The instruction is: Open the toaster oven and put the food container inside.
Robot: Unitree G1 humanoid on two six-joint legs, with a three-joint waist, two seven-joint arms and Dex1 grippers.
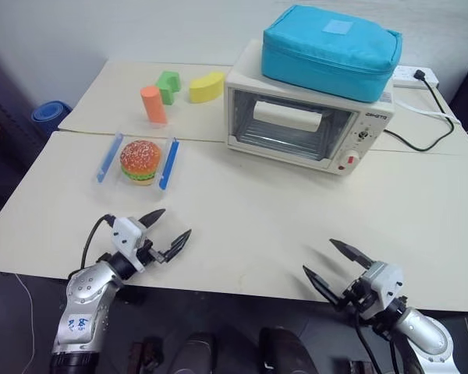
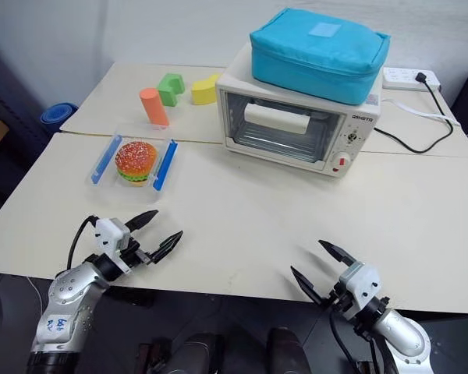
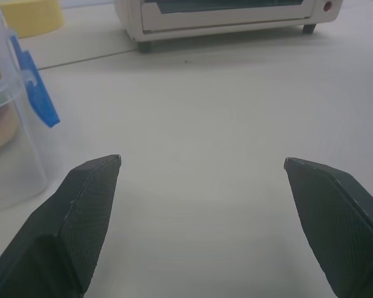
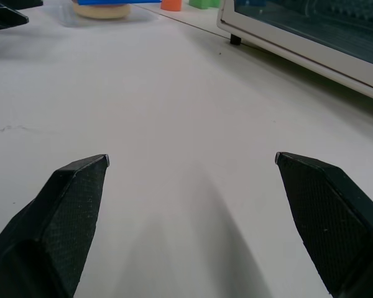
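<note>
Pale desk (image 1: 242, 226) underneath, with both pincers low over its near edge, left pincer (image 1: 165, 232) and right pincer (image 1: 335, 265), each spread wide and empty. Ahead of the left pincer and close to it, container (image 1: 137, 161) with blue clips and a toy burger inside; ahead of the right pincer and further off, oven (image 1: 300, 121), door shut, turquoise bag (image 1: 331, 51) on top. Probably light, stiff, slick plastic: best squeezed across the clear walls between the clips; door likely pulled down by its white handle (image 1: 287, 117).
</note>
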